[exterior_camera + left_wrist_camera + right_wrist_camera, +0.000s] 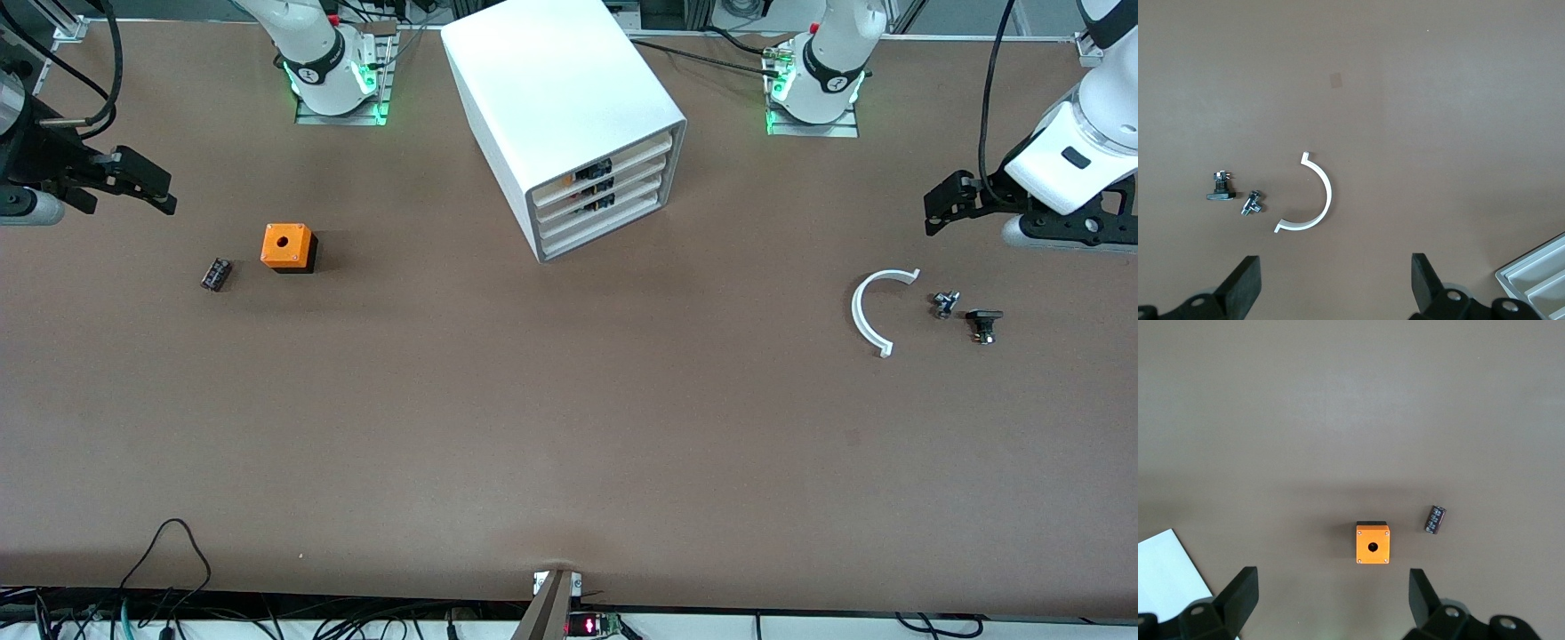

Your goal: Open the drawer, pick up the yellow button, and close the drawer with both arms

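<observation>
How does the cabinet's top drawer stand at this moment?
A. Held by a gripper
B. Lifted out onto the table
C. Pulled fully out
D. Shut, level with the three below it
D: the top drawer sits flush in the white cabinet with the lower ones, while the left gripper and right gripper hang open at the table's ends.

You have open worktop in front of the cabinet (569, 107); the orange cube (288, 246) and white arc (876, 307) crowd the two ends.
</observation>
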Controlling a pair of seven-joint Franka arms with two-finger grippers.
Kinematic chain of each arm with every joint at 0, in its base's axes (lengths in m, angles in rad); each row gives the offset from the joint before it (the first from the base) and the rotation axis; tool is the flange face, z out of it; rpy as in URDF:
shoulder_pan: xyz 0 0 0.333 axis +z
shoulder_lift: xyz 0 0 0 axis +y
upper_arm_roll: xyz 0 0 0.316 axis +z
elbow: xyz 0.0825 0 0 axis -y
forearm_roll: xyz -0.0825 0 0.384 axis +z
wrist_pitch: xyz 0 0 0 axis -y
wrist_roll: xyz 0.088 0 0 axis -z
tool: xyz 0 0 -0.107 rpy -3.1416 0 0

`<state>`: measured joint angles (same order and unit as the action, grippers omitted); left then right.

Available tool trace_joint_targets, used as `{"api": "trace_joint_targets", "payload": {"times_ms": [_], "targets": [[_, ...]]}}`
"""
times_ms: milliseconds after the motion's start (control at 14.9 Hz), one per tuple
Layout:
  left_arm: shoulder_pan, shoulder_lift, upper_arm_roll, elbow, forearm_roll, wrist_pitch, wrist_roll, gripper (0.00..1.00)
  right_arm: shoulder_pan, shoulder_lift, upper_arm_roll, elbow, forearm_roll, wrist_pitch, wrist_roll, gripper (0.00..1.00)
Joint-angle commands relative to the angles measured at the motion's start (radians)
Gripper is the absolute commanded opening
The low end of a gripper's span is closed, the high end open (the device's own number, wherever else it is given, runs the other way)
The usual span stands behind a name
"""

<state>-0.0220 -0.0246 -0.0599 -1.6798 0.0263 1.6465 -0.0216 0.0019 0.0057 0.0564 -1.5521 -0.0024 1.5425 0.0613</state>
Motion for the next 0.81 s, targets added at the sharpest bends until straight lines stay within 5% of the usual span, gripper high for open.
{"api": "trace_joint_targets", "payload": {"times_ms": [0, 739], "targets": [[0.004, -0.006, -0.003, 0.011, -0.014, -0.027, 0.009, 0.99, -0.011, 0.003, 0.010, 0.026, 0.010, -0.004, -0.024, 1.00], [0.004, -0.006, -0.005, 0.011, -0.014, -0.028, 0.009, 0.99, -0.007, 0.057, 0.010, 0.007, -0.008, -0.013, -0.032, 1.00]]}}
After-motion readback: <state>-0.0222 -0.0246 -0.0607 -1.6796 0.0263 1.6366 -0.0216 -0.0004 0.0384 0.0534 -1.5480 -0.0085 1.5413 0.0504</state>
